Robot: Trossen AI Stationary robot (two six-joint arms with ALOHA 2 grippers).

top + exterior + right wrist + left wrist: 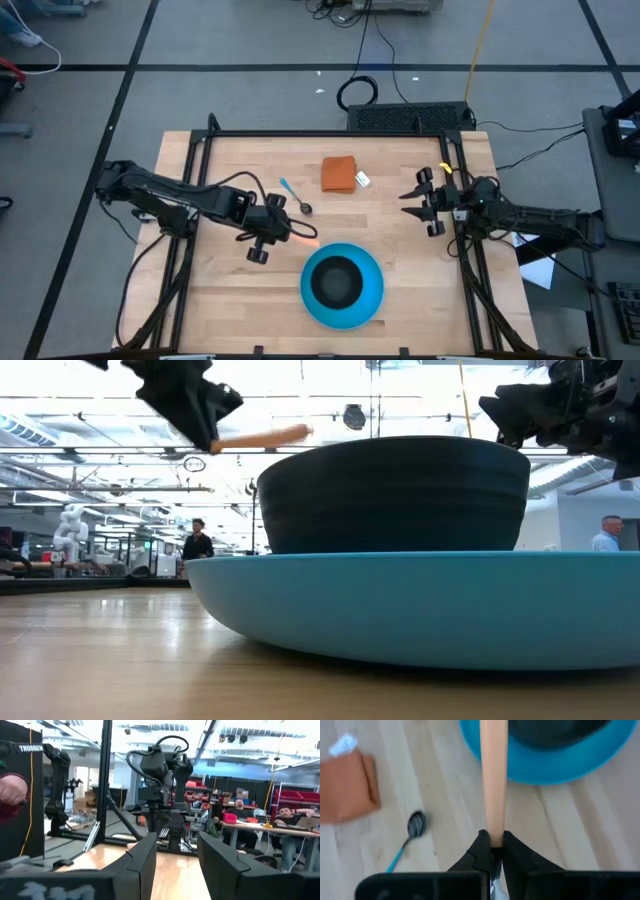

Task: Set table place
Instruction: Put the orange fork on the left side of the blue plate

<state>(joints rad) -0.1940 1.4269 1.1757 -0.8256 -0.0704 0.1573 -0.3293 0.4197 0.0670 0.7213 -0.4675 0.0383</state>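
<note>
Bare table lies right of the blue plate and along the left side, open for a gripper to pass. The plate with its black bowl blocks the near centre, the left gripper with the orange-handled fork hanging just beside its far-left rim. Farther back, the spoon and folded orange cloth lie near each other with a narrow gap between.

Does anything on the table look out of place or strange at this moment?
Nothing is spilled or broken. The bowl sits on the plate. The fork is off the table, held by the left pincer beside the plate. The spoon lies apart near the cloth, not yet at the plate. The right pincer waits open.
</note>
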